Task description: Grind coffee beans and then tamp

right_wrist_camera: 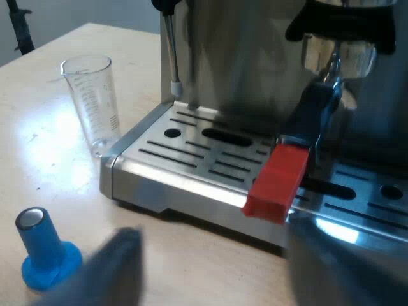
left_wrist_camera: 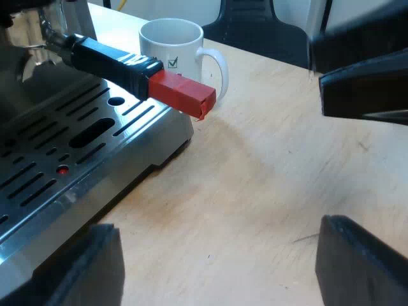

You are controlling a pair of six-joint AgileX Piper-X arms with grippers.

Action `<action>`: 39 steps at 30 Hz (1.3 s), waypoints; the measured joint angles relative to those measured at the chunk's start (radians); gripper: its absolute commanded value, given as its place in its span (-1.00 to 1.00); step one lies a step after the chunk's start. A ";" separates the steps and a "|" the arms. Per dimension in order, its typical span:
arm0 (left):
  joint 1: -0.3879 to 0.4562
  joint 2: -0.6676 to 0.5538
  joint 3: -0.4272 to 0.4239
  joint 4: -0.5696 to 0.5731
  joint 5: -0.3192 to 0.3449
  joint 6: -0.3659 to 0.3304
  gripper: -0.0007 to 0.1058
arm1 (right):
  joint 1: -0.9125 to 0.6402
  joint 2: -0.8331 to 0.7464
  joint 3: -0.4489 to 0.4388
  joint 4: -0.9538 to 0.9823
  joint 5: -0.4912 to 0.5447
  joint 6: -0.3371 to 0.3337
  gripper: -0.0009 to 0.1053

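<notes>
In the left wrist view, the left gripper (left_wrist_camera: 223,271) is seen spread wide with nothing held. The holder's handle (left_wrist_camera: 115,62), locked into the machine (left_wrist_camera: 156,137), is laid crosswise ahead of it, its red end (left_wrist_camera: 182,92) near the mug (left_wrist_camera: 172,44).

In the right wrist view, the right gripper (right_wrist_camera: 233,271) is also held wide and empty, and the red end is pointed toward its gap, close ahead. The right arm is judged nearer. The blue tamper (right_wrist_camera: 41,252) is stood on the table (right_wrist_camera: 38,159) nearby.
</notes>
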 measured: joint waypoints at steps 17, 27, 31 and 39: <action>0.000 0.000 -0.020 0.000 0.034 0.014 0.23 | -0.119 0.000 -0.295 0.431 -0.126 0.082 0.25; 0.197 0.000 -0.023 0.000 0.120 0.056 0.23 | -0.192 0.095 -0.434 0.573 -0.228 0.087 0.25; 0.244 0.034 -0.023 0.000 0.269 0.046 0.23 | -0.238 0.187 -0.491 0.592 -0.279 0.101 0.25; 0.244 0.105 -0.023 0.000 0.365 0.046 0.23 | -0.370 0.286 -0.613 0.709 -0.378 0.210 0.25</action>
